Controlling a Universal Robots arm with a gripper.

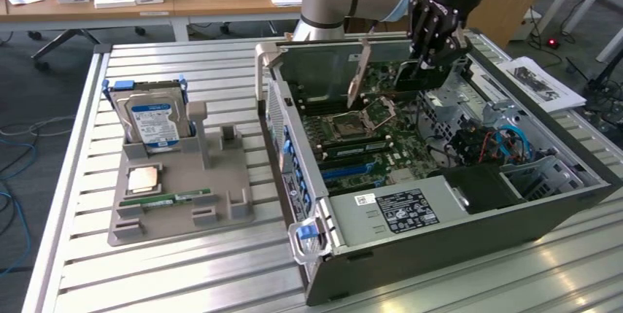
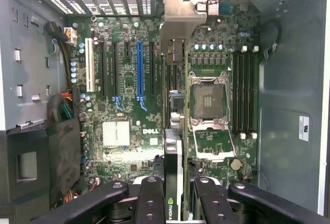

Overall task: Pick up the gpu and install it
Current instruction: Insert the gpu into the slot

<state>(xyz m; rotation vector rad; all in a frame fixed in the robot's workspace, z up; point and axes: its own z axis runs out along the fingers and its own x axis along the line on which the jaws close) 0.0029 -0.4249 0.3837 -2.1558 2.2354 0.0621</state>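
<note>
Exterior view: gripper [image 1: 431, 36] in the upper right of centre, jaws pinching the gpu [image 1: 360, 72] edge-on above the motherboard [image 1: 365, 145]. Wrist view: gpu [image 2: 175, 131] clamped between the fingers [image 2: 152, 203], hanging over the slots. Probably light, stiff and fragile, so grip its edge.

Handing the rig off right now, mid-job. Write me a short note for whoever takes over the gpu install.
Claw: shut on the gpu, gripping it edge-on.
Gpu: held inside the open computer case, above the motherboard, with its metal bracket toward the case's rear slot openings.
Done: the gpu is picked up and over the board.
Left: the gpu is not yet seated. The blue slot is empty, and the gpu appears to hang to one side of it, nearer the CPU socket.
Elsewhere: the holder tray beside the case holds the hard drive and the memory stick.
</note>
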